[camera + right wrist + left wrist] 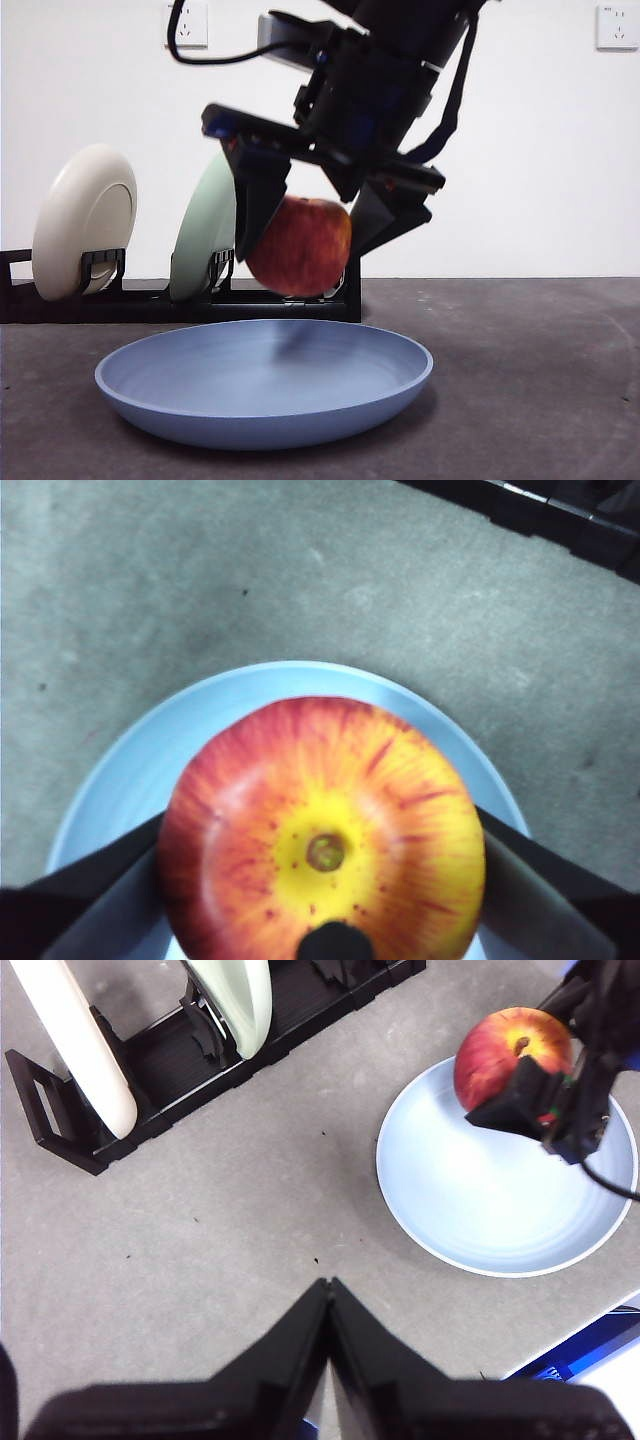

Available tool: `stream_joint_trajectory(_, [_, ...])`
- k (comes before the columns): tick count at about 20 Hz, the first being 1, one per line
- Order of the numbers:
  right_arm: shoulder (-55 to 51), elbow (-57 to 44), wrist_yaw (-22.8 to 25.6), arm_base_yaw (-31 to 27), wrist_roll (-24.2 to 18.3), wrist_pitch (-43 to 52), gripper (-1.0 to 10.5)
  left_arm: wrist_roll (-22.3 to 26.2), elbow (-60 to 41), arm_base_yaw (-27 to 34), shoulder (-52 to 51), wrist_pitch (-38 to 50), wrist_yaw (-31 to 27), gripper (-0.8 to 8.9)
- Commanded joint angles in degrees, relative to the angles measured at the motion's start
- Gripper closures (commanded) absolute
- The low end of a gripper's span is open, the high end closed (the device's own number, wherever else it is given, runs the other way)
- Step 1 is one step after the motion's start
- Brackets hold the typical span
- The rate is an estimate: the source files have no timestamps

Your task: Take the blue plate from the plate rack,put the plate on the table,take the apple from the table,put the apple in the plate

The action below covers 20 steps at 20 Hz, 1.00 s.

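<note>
Red apple (300,245) hangs clamped in the right claw (305,225) above the blue plate (264,385), clear of its rim; left claw (328,1305) pressed together over bare counter (220,1220).

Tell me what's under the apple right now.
The apple hangs in the right gripper above the blue plate, not touching it. The plate's bare inside lies beneath; the table under the plate is hidden.

No lettering, label, brand, number or sign can be read in any view: not on the apple (325,830), the blue plate (265,385), the plate rack (200,1060) or the wall behind
</note>
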Motion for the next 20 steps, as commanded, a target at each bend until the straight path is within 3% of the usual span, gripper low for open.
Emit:
stream_joint_trajectory(1, [3.6, -0.4, -0.3, 0.3, 0.7, 0.2, 9.3, -0.4, 0.1, 0.2, 0.0, 0.2, -0.1, 8.19])
stream_joint_trajectory(4, [6.4, -0.4, -4.2, 0.3, 0.7, -0.2, 9.3, -0.4, 0.1, 0.2, 0.0, 0.2, -0.1, 8.19])
stream_joint_trajectory(8, [7.0, -0.4, -4.5, 0.4, 0.7, -0.1, 9.1, -0.4, 0.1, 0.2, 0.0, 0.2, -0.1, 8.19])
stream_joint_trajectory(9, [7.0, -0.4, -4.5, 0.4, 0.7, -0.2, 8.4, -0.4, 0.1, 0.2, 0.0, 0.2, -0.1, 8.19])
stream_joint_trajectory(13, [7.0, -0.4, -3.4, 0.4, 1.1, -1.1, 3.0, -0.4, 0.1, 0.2, 0.0, 0.2, -0.1, 8.19])
stream_joint_trajectory(14, [7.0, -0.4, -3.4, 0.4, 1.1, -0.9, 2.6, -0.4, 0.1, 0.2, 0.0, 0.2, -0.1, 8.19])
stream_joint_trajectory(20, [1.7, 0.2, -3.6, 1.5, 0.6, -1.0, 2.5, 0.1, 0.1, 0.2, 0.0, 0.2, -0.1, 8.19])
